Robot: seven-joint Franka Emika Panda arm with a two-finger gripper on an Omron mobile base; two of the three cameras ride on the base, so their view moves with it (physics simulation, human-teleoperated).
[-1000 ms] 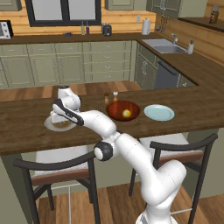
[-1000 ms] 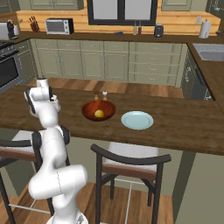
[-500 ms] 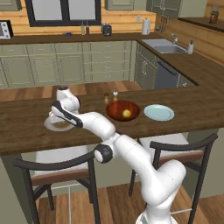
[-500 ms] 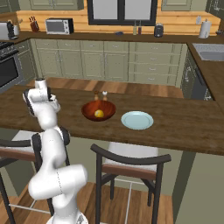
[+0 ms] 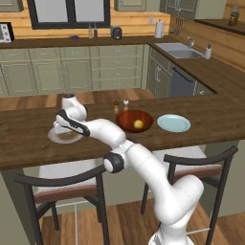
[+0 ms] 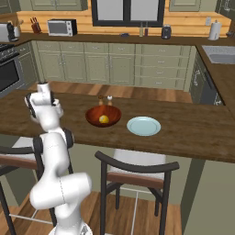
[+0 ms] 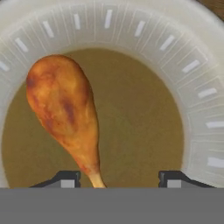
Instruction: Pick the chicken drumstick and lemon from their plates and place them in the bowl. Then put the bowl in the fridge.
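Your gripper (image 7: pixel 118 178) hangs low over the white-rimmed plate (image 7: pixel 192 65) with its tips apart, the chicken drumstick (image 7: pixel 63 111) lying on the brown centre with its thin end between them nearer the left tip, while the lemon (image 5: pixel 138 124) sits in the bowl (image 5: pixel 125 119).

Bare plate (image 7: pixel 144 109) centre at 3 o'clock of the chicken drumstick (image 7: pixel 65 113) — free room; its narrow end lies between the fingertips (image 7: pixel 65 178).
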